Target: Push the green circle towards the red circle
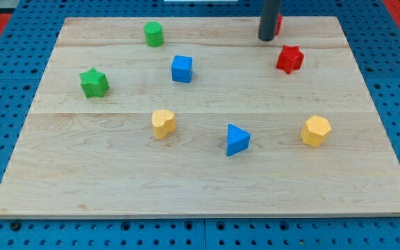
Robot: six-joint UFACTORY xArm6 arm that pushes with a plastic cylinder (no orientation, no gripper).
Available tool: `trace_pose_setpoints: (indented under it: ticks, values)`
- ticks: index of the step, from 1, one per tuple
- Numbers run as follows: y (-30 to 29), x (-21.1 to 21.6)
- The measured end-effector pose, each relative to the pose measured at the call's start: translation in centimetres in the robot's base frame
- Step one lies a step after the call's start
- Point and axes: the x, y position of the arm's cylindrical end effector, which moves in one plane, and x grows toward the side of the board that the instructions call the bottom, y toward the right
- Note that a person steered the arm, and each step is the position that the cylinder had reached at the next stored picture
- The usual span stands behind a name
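The green circle [153, 33] stands near the board's top edge, left of centre. The red circle [278, 24] is at the top right, mostly hidden behind my rod; only a red sliver shows on the rod's right side. My tip [267, 39] rests on the board just left of and touching or nearly touching the red circle, far to the right of the green circle.
A red star [289, 59] lies just below the tip's right. A blue cube [182, 69], a green star [94, 82], a yellow block [163, 123], a blue triangle [237, 139] and a yellow hexagon [316, 130] are spread over the wooden board [82, 173].
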Motion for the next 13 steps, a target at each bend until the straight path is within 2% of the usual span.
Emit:
trace_pose_setpoints:
  ticks: [1,2,3,5,6,8,9,10,12,13]
  values:
    - [-6.7,3.4]
    - [-19.3,3.7]
    - [-24.7,1.3]
    - [-19.8,-2.3]
    - [-23.6,-2.5]
    - [-19.2,-6.1]
    - [-12.8,-6.6]
    - [-10.6,-6.6]
    - [-13.8,-6.2]
    - [-13.8,-3.1]
